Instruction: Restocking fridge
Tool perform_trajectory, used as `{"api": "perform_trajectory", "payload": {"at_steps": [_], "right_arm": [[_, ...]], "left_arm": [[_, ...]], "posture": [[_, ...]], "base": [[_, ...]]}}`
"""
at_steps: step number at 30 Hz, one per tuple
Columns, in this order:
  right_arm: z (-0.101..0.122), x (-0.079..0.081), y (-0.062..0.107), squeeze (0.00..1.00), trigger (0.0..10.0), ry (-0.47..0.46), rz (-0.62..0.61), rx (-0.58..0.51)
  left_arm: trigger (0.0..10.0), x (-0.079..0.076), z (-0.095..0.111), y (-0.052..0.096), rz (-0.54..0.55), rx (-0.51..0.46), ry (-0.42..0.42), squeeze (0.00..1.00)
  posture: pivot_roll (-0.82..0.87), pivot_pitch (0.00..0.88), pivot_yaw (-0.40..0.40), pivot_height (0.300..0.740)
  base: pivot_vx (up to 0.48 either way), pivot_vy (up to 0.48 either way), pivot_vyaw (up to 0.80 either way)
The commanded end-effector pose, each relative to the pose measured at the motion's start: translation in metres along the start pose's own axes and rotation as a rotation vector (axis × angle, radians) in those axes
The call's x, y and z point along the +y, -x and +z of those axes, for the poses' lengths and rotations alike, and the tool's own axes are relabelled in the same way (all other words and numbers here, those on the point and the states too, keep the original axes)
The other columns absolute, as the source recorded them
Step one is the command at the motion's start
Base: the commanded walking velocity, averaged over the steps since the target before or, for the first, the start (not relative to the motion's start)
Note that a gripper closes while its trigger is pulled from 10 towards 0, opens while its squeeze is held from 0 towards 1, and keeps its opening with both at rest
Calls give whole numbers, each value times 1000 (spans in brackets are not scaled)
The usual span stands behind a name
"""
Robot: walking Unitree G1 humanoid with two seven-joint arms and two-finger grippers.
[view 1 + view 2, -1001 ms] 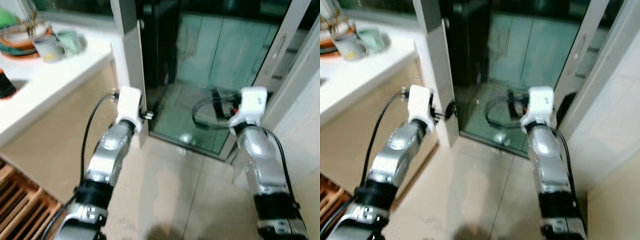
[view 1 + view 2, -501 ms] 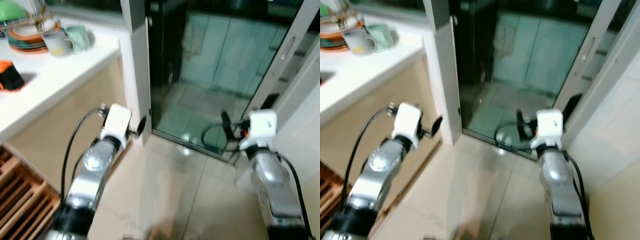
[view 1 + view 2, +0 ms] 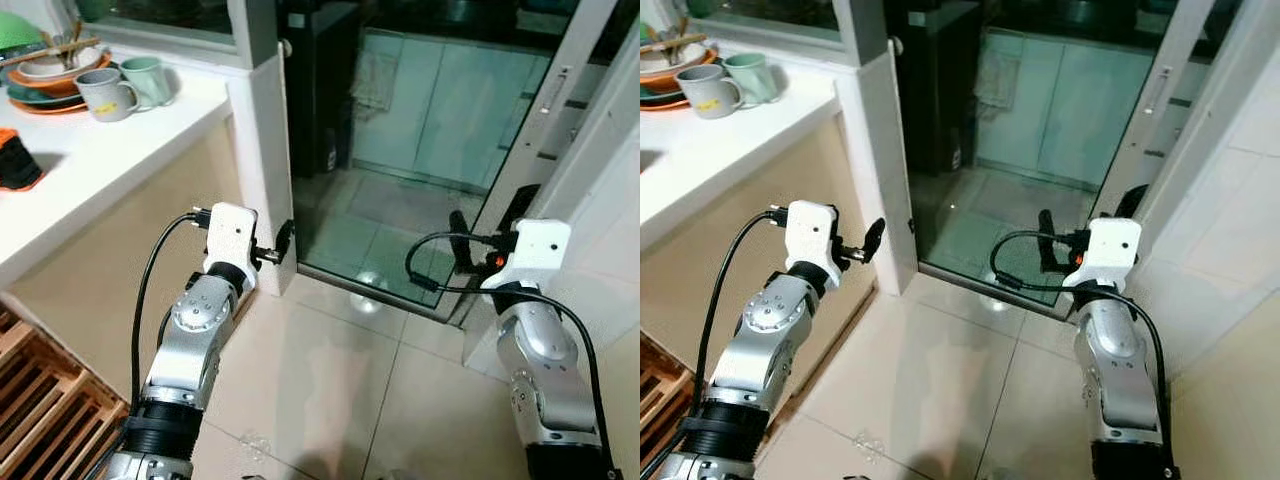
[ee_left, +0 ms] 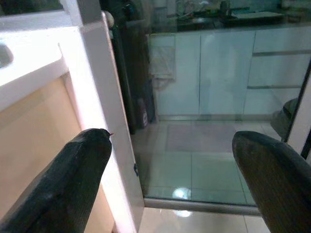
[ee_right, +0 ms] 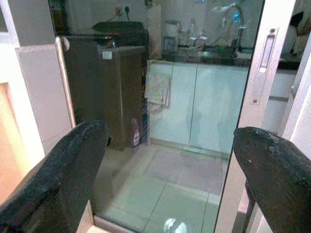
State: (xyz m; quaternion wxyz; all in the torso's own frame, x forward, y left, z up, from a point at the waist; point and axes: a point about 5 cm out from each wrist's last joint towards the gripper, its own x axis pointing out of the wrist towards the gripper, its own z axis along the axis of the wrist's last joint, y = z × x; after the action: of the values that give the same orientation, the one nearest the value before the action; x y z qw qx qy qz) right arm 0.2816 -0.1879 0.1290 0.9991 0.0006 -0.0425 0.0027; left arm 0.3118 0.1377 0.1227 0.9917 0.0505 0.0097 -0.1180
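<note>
We hold both silver arms raised and stretched forward, well apart. Our left gripper (image 3: 284, 239) and right gripper (image 3: 459, 233) both have their black fingers spread wide, holding nothing.

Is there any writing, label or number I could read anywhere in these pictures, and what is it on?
None can be read.
Grey mug: a small yellow mark, too blurred to read.
Bottle on the floor by the dark cabinet: a label, too small to read.
White sticker on that cabinet: no letters can be made out.
</note>
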Motion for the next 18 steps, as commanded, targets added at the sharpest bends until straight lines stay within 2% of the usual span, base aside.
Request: {"api": "perform_trajectory", "payload": {"at_steps": [1, 2, 4, 7, 8, 9, 11, 16, 18], "right_arm": [[-2, 8, -1, 1000, 10000, 1, 55, 20], [-3, 9, -2, 0, 10000, 3, 60, 20], [-3, 8, -3, 0, 10000, 14, 50, 24], [-1, 6, -6, 0, 10000, -41, 16, 29], [1, 5, -8, 0, 10000, -83, -8, 35], [5, 6, -11, 0, 10000, -87, -1, 23], [6, 10, -16, 0, 10000, -48, 28, 28], [3, 15, -16, 0, 10000, -53, 67, 36], [3, 15, -17, 0, 10000, -58, 72, 33]], "left_arm": [[10000, -3, -2, -5, -23, 26, -13, 1000], [10000, -5, -2, -6, -34, 26, -15, 1000], [10000, -6, -1, -7, -41, 19, 1, 1000], [10000, -6, 0, -7, -54, 10, 32, 1000], [10000, -5, 0, -7, -57, 7, 33, 890], [10000, -5, 1, -7, -66, 2, 39, 0], [10000, -5, 2, -8, -82, -10, 40, 0], [10000, -6, 5, -9, -71, -42, 48, 0], [10000, -5, 7, -8, -54, -53, 23, 0]], "posture": [[-207, 0, 55, 740], [-207, 0, 55, 740], [-209, 0, 60, 740], [-209, 0, 60, 740], [-206, 0, 62, 740], [-206, 0, 62, 740], [-206, 0, 62, 740], [-198, 0, 57, 740], [-194, 0, 55, 740]], "base": [[0, 0, 0], [0, 0, 0], [0, 0, 0], [0, 0, 0], [0, 319, 0], [0, 480, 444], [0, 480, 750], [0, 480, 704], [0, 319, 625]]}}
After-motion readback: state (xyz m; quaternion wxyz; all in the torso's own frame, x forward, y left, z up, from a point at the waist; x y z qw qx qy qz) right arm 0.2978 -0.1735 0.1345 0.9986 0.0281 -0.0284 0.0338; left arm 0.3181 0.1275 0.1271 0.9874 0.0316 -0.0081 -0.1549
